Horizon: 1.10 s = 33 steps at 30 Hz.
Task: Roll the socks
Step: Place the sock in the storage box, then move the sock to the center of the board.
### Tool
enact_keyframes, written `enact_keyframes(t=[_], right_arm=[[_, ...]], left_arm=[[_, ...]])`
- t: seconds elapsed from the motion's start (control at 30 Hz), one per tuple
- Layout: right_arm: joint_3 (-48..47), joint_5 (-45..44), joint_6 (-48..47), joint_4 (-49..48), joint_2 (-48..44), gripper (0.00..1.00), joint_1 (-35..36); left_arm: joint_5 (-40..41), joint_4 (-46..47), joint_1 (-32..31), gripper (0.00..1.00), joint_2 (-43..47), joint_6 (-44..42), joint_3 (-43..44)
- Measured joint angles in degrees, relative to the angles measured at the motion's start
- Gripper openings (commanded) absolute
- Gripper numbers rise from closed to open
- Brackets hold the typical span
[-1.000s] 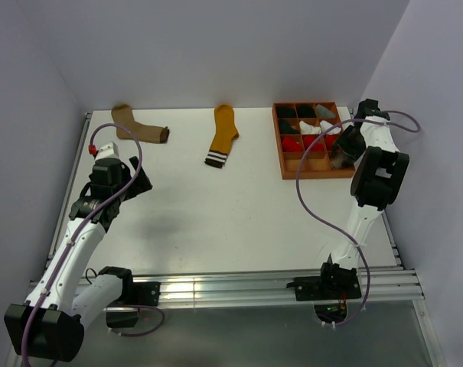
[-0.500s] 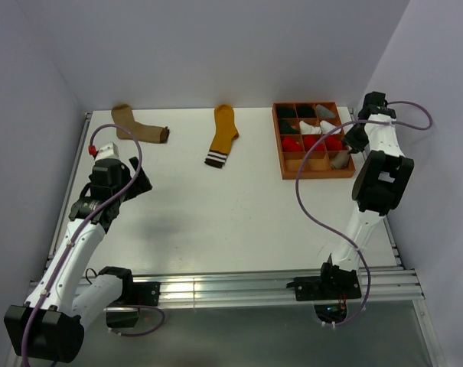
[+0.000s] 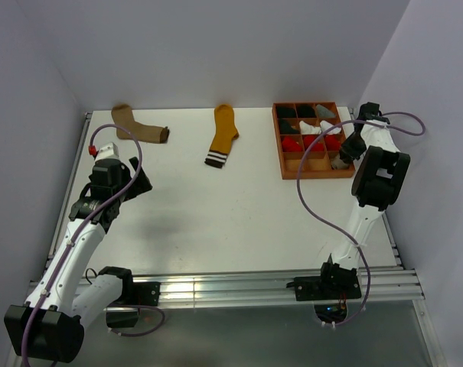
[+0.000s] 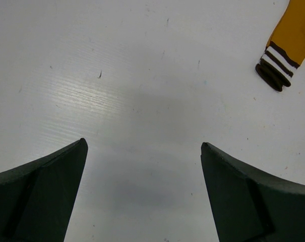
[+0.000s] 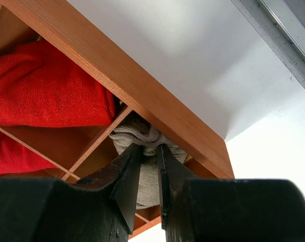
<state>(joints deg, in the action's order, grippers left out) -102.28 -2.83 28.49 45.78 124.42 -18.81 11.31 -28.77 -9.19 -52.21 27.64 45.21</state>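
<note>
Your right gripper (image 5: pixel 148 151) pinches the pale rolled sock (image 5: pixel 147 135) in the wooden box's (image 5: pixel 157 108) near-right corner cell. Seat it squarely, clear of the dividers. Your left gripper (image 4: pixel 143 144) hangs wide apart. The yellow sock (image 3: pixel 222 138) and tan sock (image 3: pixel 135 130) lie unrolled.

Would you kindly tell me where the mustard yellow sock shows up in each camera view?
Top external: the mustard yellow sock lies at the far middle of the table, left of the wooden tray.
Left wrist: upper right corner, striped cuff pointing down-left.
Right wrist: not in it; it shows a grey rolled sock in the wooden tray.
Shared landmark: the white table, in all three views.
</note>
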Motion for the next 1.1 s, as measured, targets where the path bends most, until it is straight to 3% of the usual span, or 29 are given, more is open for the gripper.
enact_keyframes(t=[0.27, 0.47, 0.73, 0.9, 1.1], right_arm=[[3.26, 1.75, 0.22, -2.03, -4.09, 0.42, -0.02], [9.2, 4.35, 0.17, -5.62, -16.22, 0.56, 1.97], [19.17, 7.26, -1.79, -19.32, -32.44, 0.59, 19.1], [21.31, 9.86, -4.07, -24.63, -29.22, 0.54, 30.69], [15.78, 10.34, -10.38, -26.25, -15.96, 0.48, 41.07]], left_arm=[[0.0, 0.0, 0.0, 1.0, 0.31, 0.0, 0.0], [0.17, 0.09, 0.04, 0.99, 2.99, 0.0, -0.02], [3.61, 0.66, 0.74, 1.0, 10.62, 0.28, -1.44], [5.57, 1.66, 0.94, 1.0, 17.62, 0.96, -2.69], [6.1, 3.34, 1.29, 1.0, 20.46, 1.09, -3.69]])
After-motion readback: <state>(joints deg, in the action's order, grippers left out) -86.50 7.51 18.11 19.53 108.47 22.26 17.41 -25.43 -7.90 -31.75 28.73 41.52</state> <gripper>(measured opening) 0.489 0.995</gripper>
